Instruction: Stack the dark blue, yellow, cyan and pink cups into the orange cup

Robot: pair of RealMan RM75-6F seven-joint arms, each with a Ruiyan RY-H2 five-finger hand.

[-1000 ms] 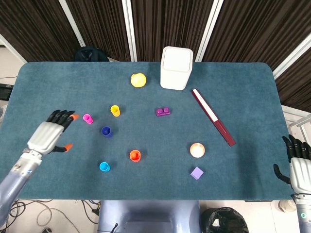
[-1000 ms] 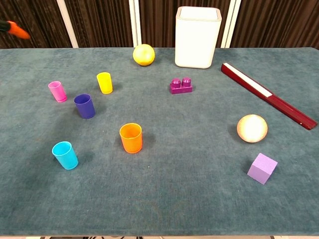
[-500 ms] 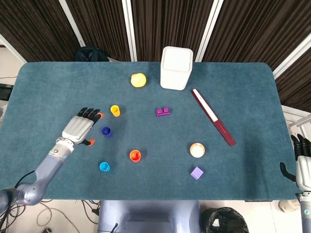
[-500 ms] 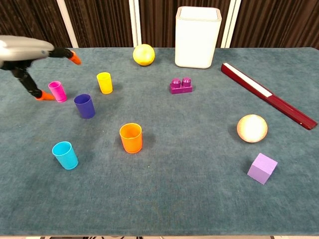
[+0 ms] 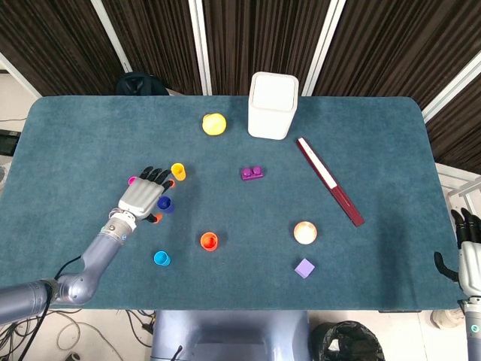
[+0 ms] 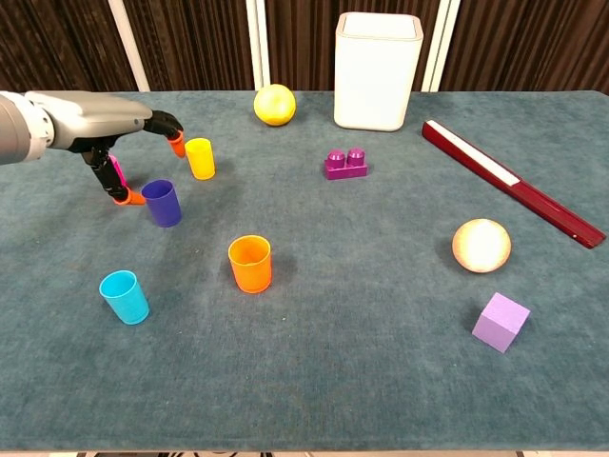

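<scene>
Just beside robot hand (image 6: 114,133), dark blue cup (image 6: 162,203)

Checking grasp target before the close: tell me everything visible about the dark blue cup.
The dark blue cup is a small, smooth, plastic-looking tumbler, tapered toward its base, standing upright and open end up on the teal cloth. It sits between the pink cup and the yellow cup, with the orange cup nearer the robot. The left hand hovers beside it with fingers spread; one orange fingertip sits right beside its rim, contact unclear. Nothing is stacked in it as far as can be seen.
</scene>
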